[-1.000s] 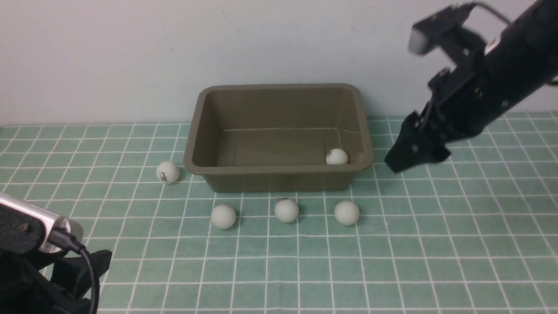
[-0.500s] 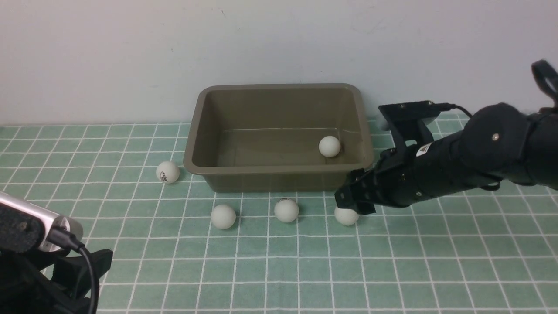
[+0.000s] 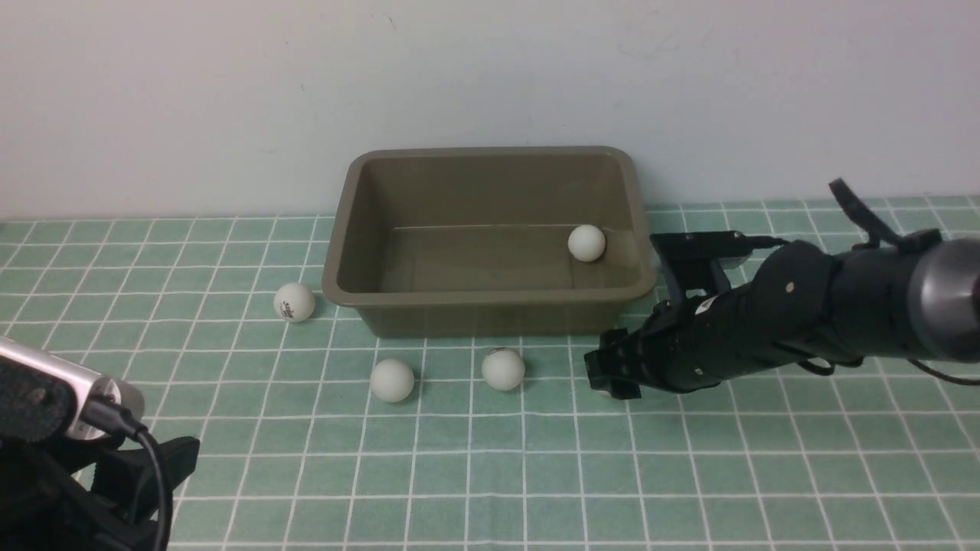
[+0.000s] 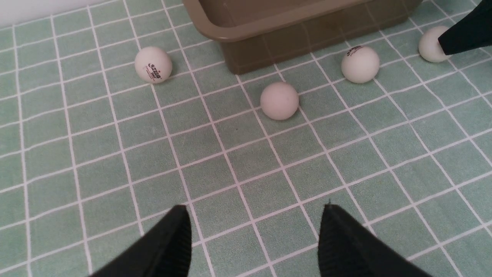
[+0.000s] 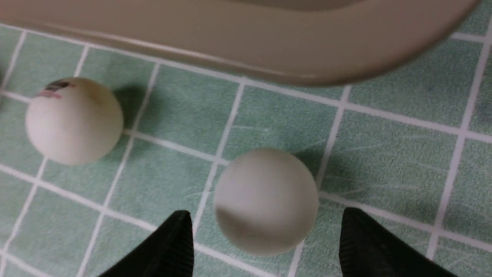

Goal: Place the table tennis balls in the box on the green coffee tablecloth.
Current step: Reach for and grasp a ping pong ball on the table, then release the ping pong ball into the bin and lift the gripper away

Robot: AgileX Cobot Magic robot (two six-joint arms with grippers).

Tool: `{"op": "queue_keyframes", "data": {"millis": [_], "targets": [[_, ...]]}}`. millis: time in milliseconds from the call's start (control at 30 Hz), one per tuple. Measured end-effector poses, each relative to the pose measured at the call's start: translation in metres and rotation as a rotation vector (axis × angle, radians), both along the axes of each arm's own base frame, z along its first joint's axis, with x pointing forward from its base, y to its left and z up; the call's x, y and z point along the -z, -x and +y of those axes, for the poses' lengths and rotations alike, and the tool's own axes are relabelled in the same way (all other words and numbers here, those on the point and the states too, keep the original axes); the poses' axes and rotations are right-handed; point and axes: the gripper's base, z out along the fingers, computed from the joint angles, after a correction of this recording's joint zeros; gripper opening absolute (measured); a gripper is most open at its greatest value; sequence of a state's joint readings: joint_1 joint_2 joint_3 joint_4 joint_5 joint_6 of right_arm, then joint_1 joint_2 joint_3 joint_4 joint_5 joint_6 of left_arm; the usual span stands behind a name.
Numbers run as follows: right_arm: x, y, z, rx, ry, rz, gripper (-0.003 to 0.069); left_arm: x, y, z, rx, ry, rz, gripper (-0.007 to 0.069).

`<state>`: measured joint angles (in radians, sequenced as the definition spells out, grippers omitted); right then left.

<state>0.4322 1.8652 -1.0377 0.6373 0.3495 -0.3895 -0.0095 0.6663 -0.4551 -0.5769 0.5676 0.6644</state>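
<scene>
We find the table tennis balls (image 4: 279, 100) matt and smooth, the green coffee tablecloth (image 5: 384, 161) a finely fibrous matt cloth, the box (image 3: 490, 315) smooth plastic with a faint sheen.

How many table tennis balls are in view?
5 balls: one inside the box, one left of it, two before its front wall, one between the right gripper's open jaws, hidden in the front view.

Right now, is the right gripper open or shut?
Open: the right gripper has fingers either side of a ball on the cloth, gaps showing.

A plain pale wall (image 3: 490, 76) fills the background.
</scene>
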Motion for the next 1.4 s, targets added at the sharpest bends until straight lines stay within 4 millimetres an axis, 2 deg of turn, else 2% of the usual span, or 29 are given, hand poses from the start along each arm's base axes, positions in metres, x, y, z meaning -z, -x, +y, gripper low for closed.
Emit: {"op": "queue_keyframes", "data": {"millis": [267,367,400,500,667,800,867,933,1033,1133,1233,1267,1400], "targets": [[0.018,-0.007,0.000,0.019,0.020,-0.015,0.0459,0.000,0.000,0.000,0.000,0.000,0.000,0.0406],[0.022,-0.008,0.000,0.022,0.020,-0.016,0.0430,0.000,0.000,0.000,0.000,0.000,0.000,0.0406],[0.024,-0.009,0.001,0.020,0.022,-0.012,0.0398,0.000,0.000,0.000,0.000,0.000,0.000,0.0406],[0.025,-0.011,0.001,0.016,0.027,-0.025,0.0360,0.000,0.000,0.000,0.000,0.000,0.000,0.0406],[0.020,-0.010,0.000,-0.038,0.064,-0.052,0.0361,0.000,0.000,0.000,0.000,0.000,0.000,0.0406],[0.004,-0.012,-0.015,-0.044,0.075,-0.059,0.0361,0.000,0.000,0.000,0.001,0.000,0.001,0.0406],[-0.013,-0.015,-0.046,0.006,0.091,-0.043,0.0361,0.000,0.000,0.000,0.001,0.001,0.002,0.0406],[-0.024,-0.018,-0.068,0.053,0.106,-0.050,0.0361,0.000,0.000,0.000,0.001,0.003,0.002,0.0406],[-0.035,-0.018,-0.080,0.055,0.132,-0.079,0.0361,0.000,0.000,-0.001,0.000,0.014,0.002,0.0406],[-0.041,-0.017,-0.079,0.026,0.144,-0.101,0.0361,0.000,0.000,-0.001,-0.001,0.018,0.003,0.0406],[-0.056,-0.018,-0.053,-0.123,0.165,-0.171,0.0361,-0.001,0.000,-0.001,-0.002,0.022,0.002,0.0406],[-0.056,-0.018,-0.053,-0.126,0.165,-0.171,0.0361,-0.001,0.000,-0.001,-0.002,0.022,0.002,0.0406],[-0.077,-0.020,-0.022,-0.216,0.133,-0.254,0.0361,-0.001,0.000,-0.001,-0.002,0.022,0.001,0.0406]]}}
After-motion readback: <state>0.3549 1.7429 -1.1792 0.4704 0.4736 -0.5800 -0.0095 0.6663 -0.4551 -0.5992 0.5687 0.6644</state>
